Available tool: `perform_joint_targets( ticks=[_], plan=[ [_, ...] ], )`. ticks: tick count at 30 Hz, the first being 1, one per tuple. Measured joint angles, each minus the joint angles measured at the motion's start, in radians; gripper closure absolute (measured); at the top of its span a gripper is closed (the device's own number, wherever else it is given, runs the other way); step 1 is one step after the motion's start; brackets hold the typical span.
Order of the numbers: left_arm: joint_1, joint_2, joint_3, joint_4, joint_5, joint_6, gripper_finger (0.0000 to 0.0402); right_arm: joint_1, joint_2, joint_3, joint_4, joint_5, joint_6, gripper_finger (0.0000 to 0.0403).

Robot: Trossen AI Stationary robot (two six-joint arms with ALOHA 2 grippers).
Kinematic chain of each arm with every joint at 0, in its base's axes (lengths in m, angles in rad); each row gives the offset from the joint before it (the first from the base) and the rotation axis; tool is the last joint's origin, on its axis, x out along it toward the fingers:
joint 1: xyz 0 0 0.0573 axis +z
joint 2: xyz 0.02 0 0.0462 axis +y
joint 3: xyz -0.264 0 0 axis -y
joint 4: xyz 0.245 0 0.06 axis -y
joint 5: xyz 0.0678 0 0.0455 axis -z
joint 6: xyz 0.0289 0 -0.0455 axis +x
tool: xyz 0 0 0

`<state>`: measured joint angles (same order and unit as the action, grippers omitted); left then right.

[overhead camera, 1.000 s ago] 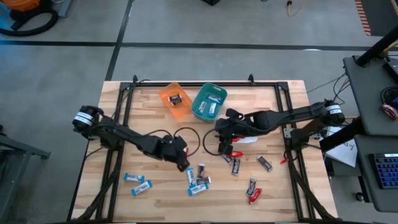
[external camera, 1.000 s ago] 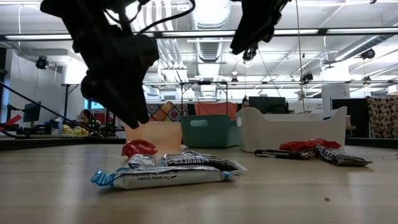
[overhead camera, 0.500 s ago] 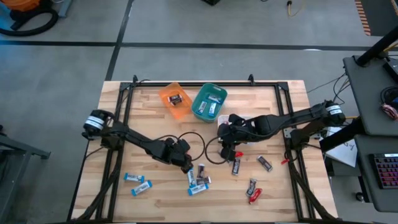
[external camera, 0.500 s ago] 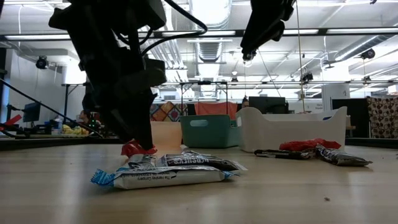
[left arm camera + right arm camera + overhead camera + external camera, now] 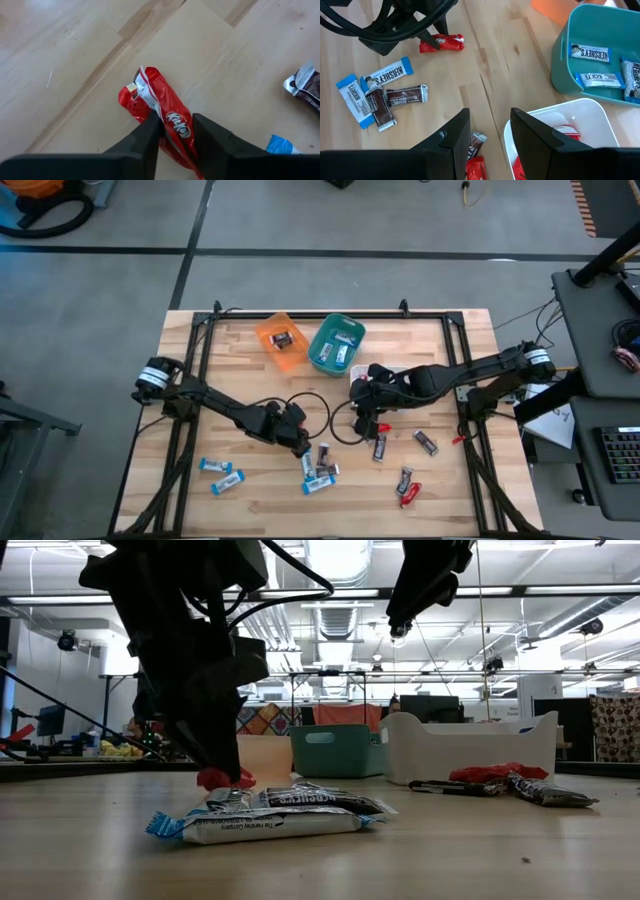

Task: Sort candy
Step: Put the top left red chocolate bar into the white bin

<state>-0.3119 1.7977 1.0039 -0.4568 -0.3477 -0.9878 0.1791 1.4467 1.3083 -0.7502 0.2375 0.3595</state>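
My left gripper [image 5: 301, 446] is down at the table's middle, shut on a red candy bar [image 5: 150, 95] that lies on the wood. More candy lies near: a mixed cluster [image 5: 320, 465], two blue-and-white bars [image 5: 220, 473], and dark bars [image 5: 380, 445] toward the right. My right gripper [image 5: 365, 420] hangs open above the table beside the white bin [image 5: 560, 107], touching nothing. In the low view the left gripper [image 5: 228, 780] stands on the red candy behind a blue-and-white bar [image 5: 265, 825]. My left gripper pinches the red candy bar at its middle [image 5: 176, 125], one finger on each long side, the fingers [image 5: 150, 132] lying across the bar. It comes from above, pointing down. The bar lies flat on the table.
An orange bin [image 5: 282, 340] and a teal bin [image 5: 336, 345] with blue-and-white bars stand at the far middle. The white bin holds red candy [image 5: 567, 135]. Black cable loops [image 5: 300, 405] lie between the arms. A red bar [image 5: 410, 495] lies near the right front.
My left gripper has dropped onto the red candy. My right gripper has shifted slightly toward the near edge. The candy has stayed in place.
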Motion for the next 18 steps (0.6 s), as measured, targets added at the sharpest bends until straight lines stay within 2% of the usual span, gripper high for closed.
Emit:
perform_joint_targets(
  ticks=[5, 10, 18],
  plan=[
    [0.000, 0.000, 0.000, 0.000, 0.001, 0.003, 0.0341, 0.000, 0.001, 0.000, 0.000, 0.000, 0.000, 0.0268],
    [-0.010, -0.029, -0.002, -0.009, 0.008, 0.065, 0.0354, 0.007, 0.001, -0.007, 0.000, 0.000, -0.043, 0.0268],
    [-0.042, -0.207, -0.008, 0.023, -0.056, 0.340, 0.0356, 0.043, 0.001, -0.080, 0.166, -0.004, -0.143, 0.0268]
  ],
)
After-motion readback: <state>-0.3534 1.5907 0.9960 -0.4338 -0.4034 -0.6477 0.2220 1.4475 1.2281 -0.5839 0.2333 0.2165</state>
